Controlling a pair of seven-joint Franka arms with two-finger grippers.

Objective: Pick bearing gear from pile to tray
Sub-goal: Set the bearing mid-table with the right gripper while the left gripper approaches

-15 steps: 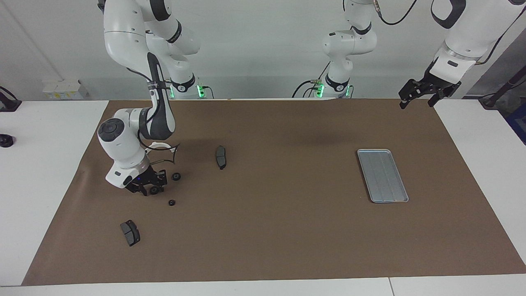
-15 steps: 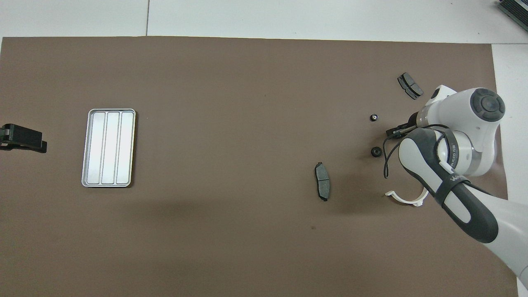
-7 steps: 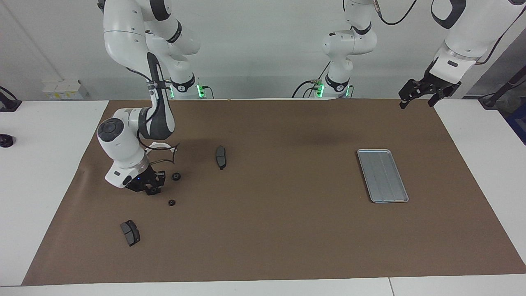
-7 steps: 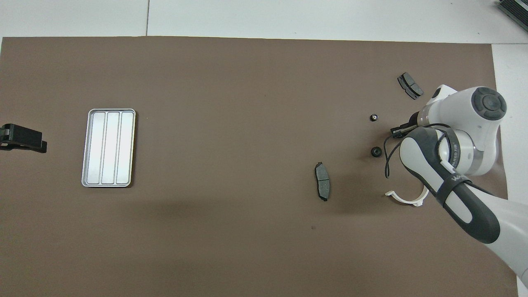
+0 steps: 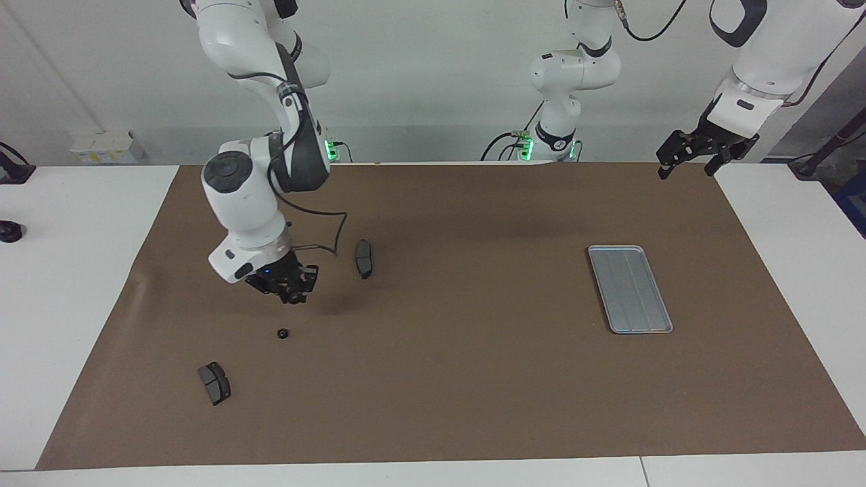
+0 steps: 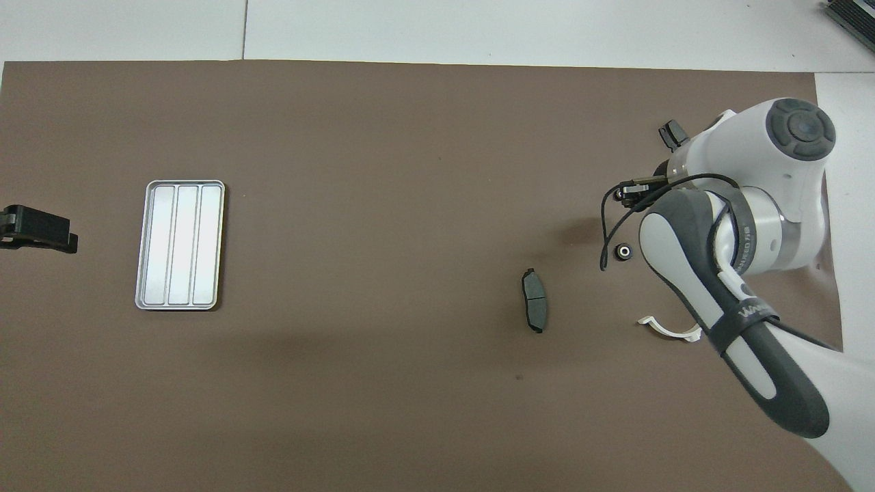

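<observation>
Brown paper matting (image 5: 473,379) covers most of your white desk (image 5: 81,270), and the pile lies scattered on it toward the right arm's end. Look there and you find a dark grey brake pad (image 5: 364,258) on the side of the pile toward the tray. A second brake pad (image 5: 214,383) lies farthest from the robots, and in the overhead view the arm half covers it. A white half-ring bracket (image 6: 670,329) sits nearest to the robots, partly under the arm's forearm. Two small black bearing gears lie loose on the matting: the nearer gear (image 6: 623,251) beside the arm's elbow link, and the farther gear (image 5: 282,333) between the pads. The silver-grey tray (image 5: 629,289) sits flat toward the left arm's end, well apart from the pile, with only matting between them. Your right arm bends down from its base, wrist tilted and a black cable (image 5: 325,233) looping off it. The right claw (image 5: 292,295) hangs in the air over the pile, clear of the matting, casting a shadow beside it. Its fingertips are pinched close on a small dark round part, the held bearing gear (image 5: 293,299), though you cannot make out the part's detail. Your left arm waits, its left claw (image 5: 685,169) spread wide, grasping nothing, above the matting's corner at the robots' edge.
</observation>
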